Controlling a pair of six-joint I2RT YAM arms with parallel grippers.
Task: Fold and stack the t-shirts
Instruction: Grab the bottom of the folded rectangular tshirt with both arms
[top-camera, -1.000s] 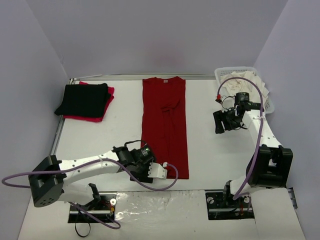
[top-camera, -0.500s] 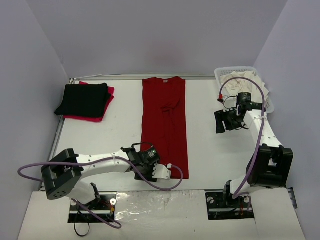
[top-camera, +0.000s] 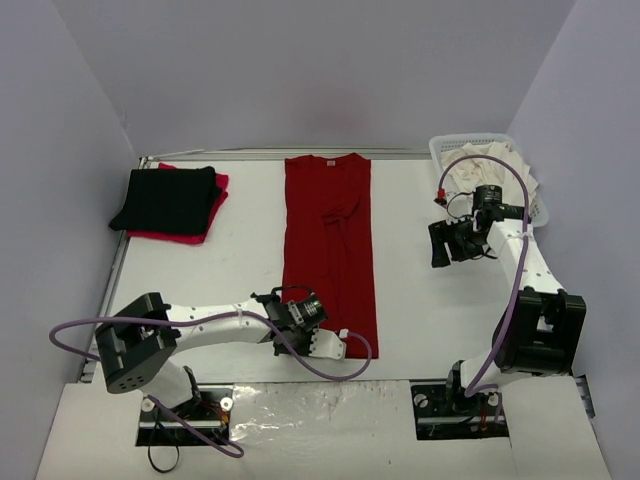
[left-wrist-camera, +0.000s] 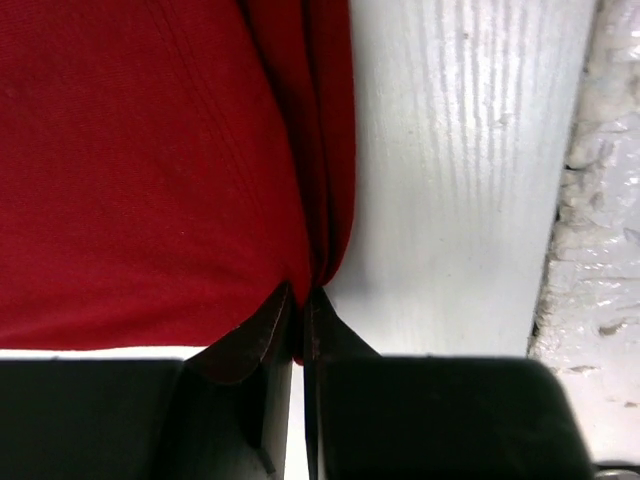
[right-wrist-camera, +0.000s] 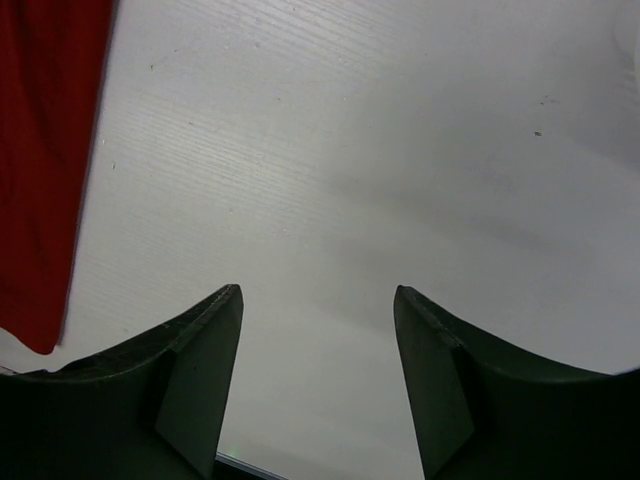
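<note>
Left gripper (left-wrist-camera: 298, 300) clamped on red t-shirt (left-wrist-camera: 150, 170) edge.
Jaws pressed together at 6 o'clock on the folded edge; cloth fills 9 to 12, bare table (left-wrist-camera: 450, 180) at 3.

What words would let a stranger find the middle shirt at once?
Find the white table. At its middle the dark red t-shirt lies as a long flat strip, near corner pinched by the left fingers. The black shirt and bright red shirt lie folded far left.

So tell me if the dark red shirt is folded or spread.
Folded lengthwise: the dark red shirt lies as a long narrow strip, doubled edges showing at its corner.
</note>
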